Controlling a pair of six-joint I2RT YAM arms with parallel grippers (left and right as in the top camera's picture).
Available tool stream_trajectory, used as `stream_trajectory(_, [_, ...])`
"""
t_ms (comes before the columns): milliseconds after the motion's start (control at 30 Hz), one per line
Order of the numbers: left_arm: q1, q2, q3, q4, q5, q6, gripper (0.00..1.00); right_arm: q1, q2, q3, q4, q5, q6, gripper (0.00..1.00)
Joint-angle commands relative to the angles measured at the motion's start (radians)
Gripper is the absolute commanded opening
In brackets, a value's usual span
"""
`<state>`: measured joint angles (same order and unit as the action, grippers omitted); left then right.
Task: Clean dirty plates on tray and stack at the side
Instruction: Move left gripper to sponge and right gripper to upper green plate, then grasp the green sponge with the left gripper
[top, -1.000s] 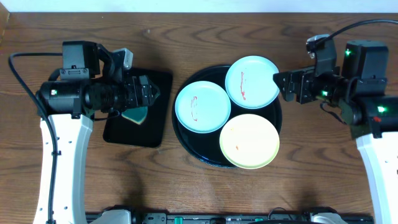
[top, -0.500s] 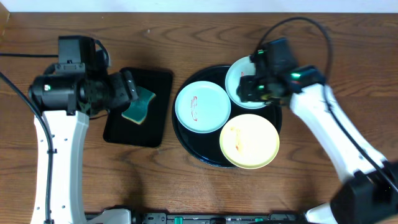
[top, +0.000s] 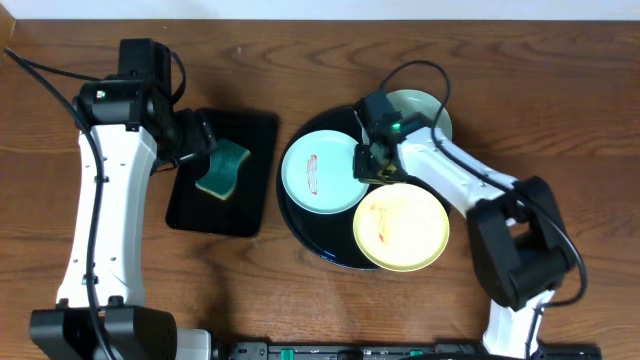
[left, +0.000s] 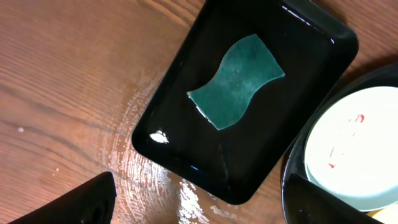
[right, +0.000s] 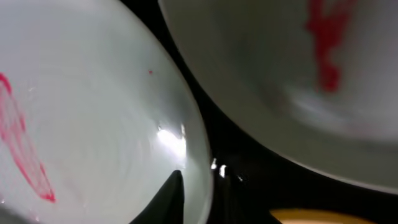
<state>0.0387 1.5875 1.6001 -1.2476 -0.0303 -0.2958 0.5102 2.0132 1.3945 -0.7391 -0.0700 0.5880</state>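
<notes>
I see a black tray (top: 308, 236); on it a pale blue plate (top: 320, 176) smeared red and a yellow plate (top: 401, 229).

**Left arm** (top: 100, 220) and **right arm** (top: 450, 178): smooth white link shells joined by black cylindrical joint housings. A green indicator light (top: 397, 127) glows on the right arm's black wrist housing, and a second green light (top: 100, 94) shows on the left arm's upper housing. Thin black cables (top: 420, 72) run in loose loops beside the joints. **Left end effector** (left: 203, 202): two matte black fingers (left: 74, 202) with plain wedge-shaped tips. The right arm's lower joint block (top: 520, 245) is bulky and black.
</notes>
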Motion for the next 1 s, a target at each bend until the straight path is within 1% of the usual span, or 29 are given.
stream_trajectory(0, [0.004, -0.004, 0.011, 0.014, -0.020, 0.007, 0.87, 0.026, 0.031, 0.024, 0.040, 0.027, 0.035, 0.16])
stream_trajectory(100, [0.004, -0.003, 0.008, 0.026, -0.020, 0.041, 0.87, 0.038, 0.054, 0.024, 0.058, 0.072, 0.072, 0.13])
stream_trajectory(300, [0.004, 0.014, 0.006, 0.039, -0.019, 0.074, 0.85, 0.047, 0.080, 0.024, 0.072, 0.092, 0.081, 0.10])
stream_trajectory(367, [0.004, 0.026, 0.005, 0.044, -0.018, 0.077, 0.83, 0.047, 0.082, 0.024, 0.078, 0.092, 0.081, 0.03])
stream_trajectory(400, [0.004, 0.034, 0.002, 0.047, -0.017, 0.082, 0.82, 0.047, 0.082, 0.024, 0.079, 0.092, 0.082, 0.01])
stream_trajectory(500, [0.004, 0.062, -0.015, 0.063, -0.004, 0.123, 0.80, 0.047, 0.082, 0.022, 0.085, 0.093, 0.085, 0.01])
stream_trajectory(733, [0.004, 0.200, -0.033, 0.103, -0.003, 0.278, 0.80, 0.047, 0.082, 0.017, 0.094, 0.096, 0.084, 0.01])
stream_trajectory(800, [0.004, 0.238, -0.033, 0.117, 0.044, 0.345, 0.79, 0.047, 0.082, 0.017, 0.093, 0.096, 0.084, 0.01])
stream_trajectory(867, [0.004, 0.279, -0.033, 0.124, 0.124, 0.433, 0.77, 0.048, 0.082, 0.017, 0.093, 0.096, 0.084, 0.01])
stream_trajectory(967, [0.004, 0.336, -0.033, 0.125, 0.151, 0.489, 0.75, 0.048, 0.082, 0.017, 0.093, 0.097, 0.084, 0.01])
